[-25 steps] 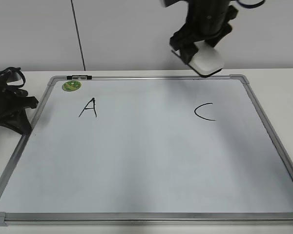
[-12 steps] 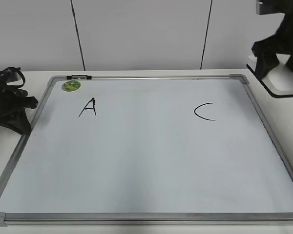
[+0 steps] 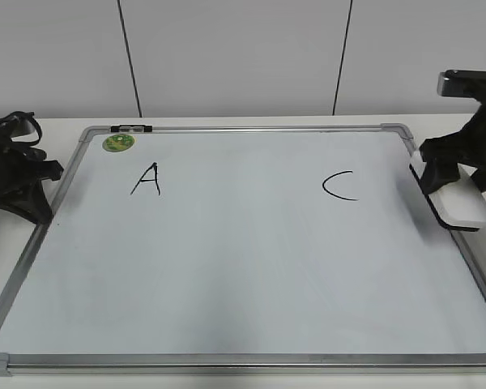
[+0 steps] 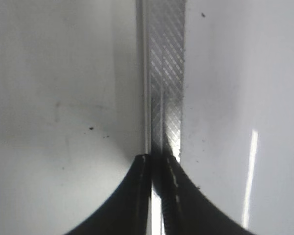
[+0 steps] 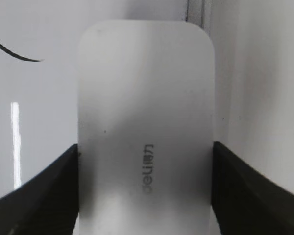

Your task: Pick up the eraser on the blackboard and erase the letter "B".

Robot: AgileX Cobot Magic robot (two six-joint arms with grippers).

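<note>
Blackboard (image 3: 227,275): one, flat on the white table (image 3: 57,126), grey-framed.

Letters: two counted, "A" (image 3: 147,179) toward the left, "C" (image 3: 339,185) toward the right. No "B" found anywhere between them; board surface there bare.

Eraser (image 3: 458,200): one, white, gripped by its long sides in the right pincer (image 3: 454,174), over the board's right frame edge near "C". Contact with board or frame not determinable. In the right wrist view, eraser (image 5: 144,137) filled the gap between the dark fingers (image 5: 44,188), grey lettering up.

Left pincer (image 4: 156,186): one, narrowed to almost nothing, holding nothing, parked at the board's left frame.

Green magnet (image 3: 118,143): one, top-left corner of board. Black clip (image 3: 132,128): one, on top frame.

Step in hand, judged: erasing apparently done; eraser being put away. Next move calls for lowering it flat, then opening the fingers.
</note>
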